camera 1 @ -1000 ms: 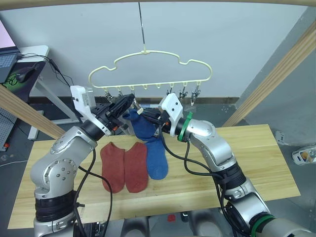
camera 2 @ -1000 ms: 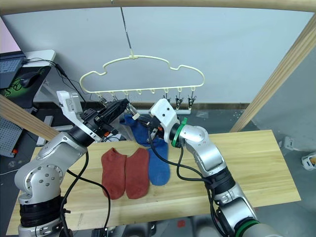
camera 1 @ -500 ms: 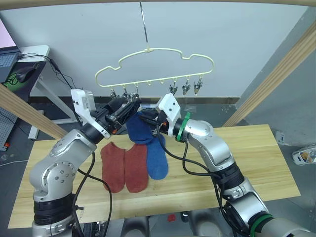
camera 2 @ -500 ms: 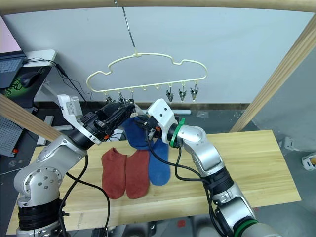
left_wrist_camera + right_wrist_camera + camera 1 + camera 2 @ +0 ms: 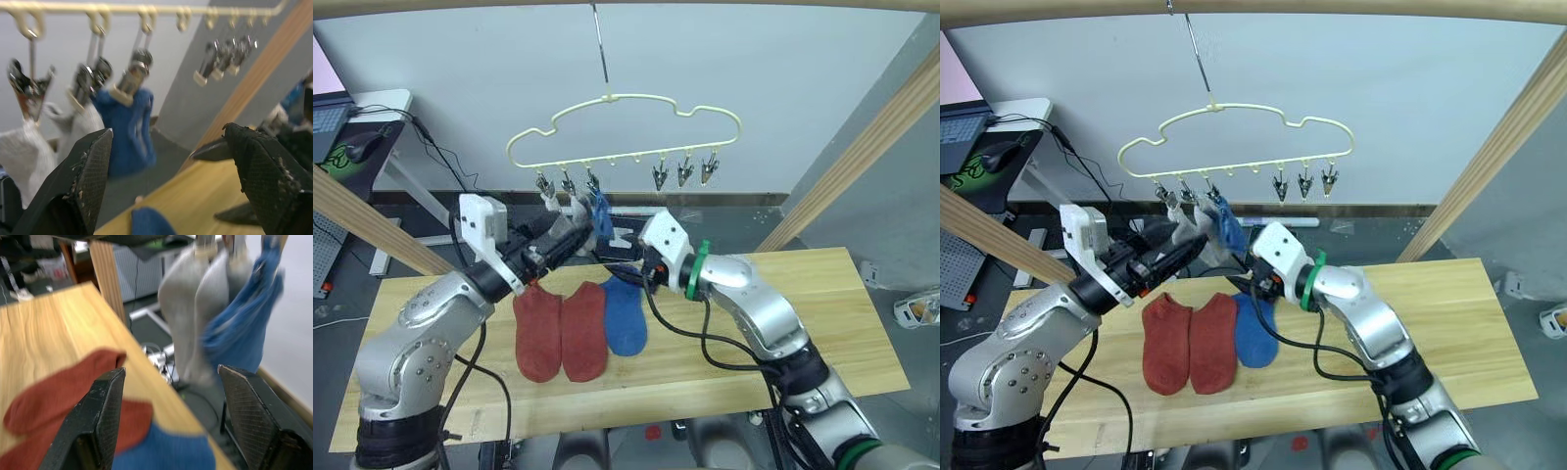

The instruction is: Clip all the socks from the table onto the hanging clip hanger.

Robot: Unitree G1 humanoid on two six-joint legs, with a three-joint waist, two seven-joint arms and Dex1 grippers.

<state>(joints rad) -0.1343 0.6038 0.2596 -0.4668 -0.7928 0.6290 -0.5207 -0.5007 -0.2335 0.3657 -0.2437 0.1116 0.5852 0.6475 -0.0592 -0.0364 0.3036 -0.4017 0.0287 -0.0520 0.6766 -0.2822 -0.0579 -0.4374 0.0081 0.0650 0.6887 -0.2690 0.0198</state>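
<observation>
Blue sock (image 5: 601,213) now clipped, right claw (image 5: 619,257) withdrawn

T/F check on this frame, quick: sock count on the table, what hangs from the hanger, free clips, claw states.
1. Three socks lie on the table: true, two red socks and one blue sock.
2. A blue sock hangs from the hanger: true.
3. No grey socks are clipped yet: false, two hang beside the hanging blue one.
4. Every clip holds a sock: false, three free clips hang bare at the robot's right end.
5. The left claw is open: true.
6. The right claw grips a red sock: false, it is open and holds nothing.
</observation>
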